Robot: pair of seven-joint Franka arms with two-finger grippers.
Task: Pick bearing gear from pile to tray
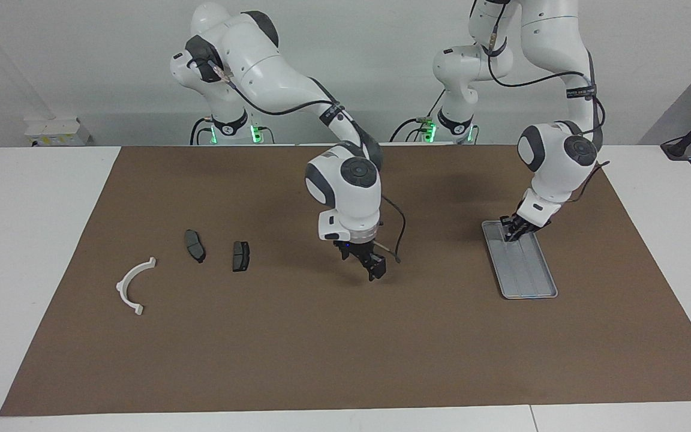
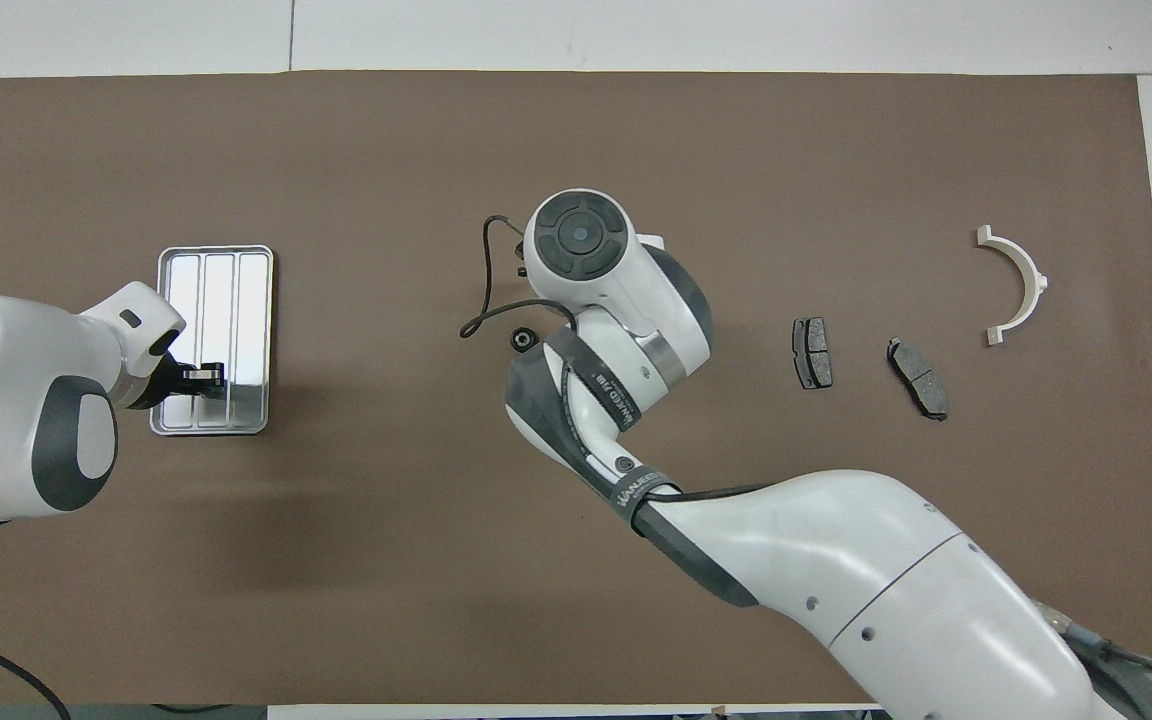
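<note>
A small black round bearing gear (image 2: 519,340) lies on the brown mat mid-table, just beside my right arm's forearm. In the facing view my right gripper (image 1: 372,267) hangs open right over that spot; whether it touches the gear I cannot tell. The silver tray (image 1: 530,277) (image 2: 221,290) sits toward the left arm's end, nothing in it. My left gripper (image 1: 510,233) (image 2: 204,375) is shut and points down over the tray's end nearer the robots. The pile's white arc (image 1: 120,289) (image 2: 1034,275) and two dark brake pads (image 1: 195,246) (image 1: 240,256) lie toward the right arm's end.
The brown mat (image 1: 321,348) covers most of the white table. A black cable (image 2: 481,300) loops off my right wrist above the mat. The brake pads (image 2: 812,352) (image 2: 918,378) sit between the right arm and the arc.
</note>
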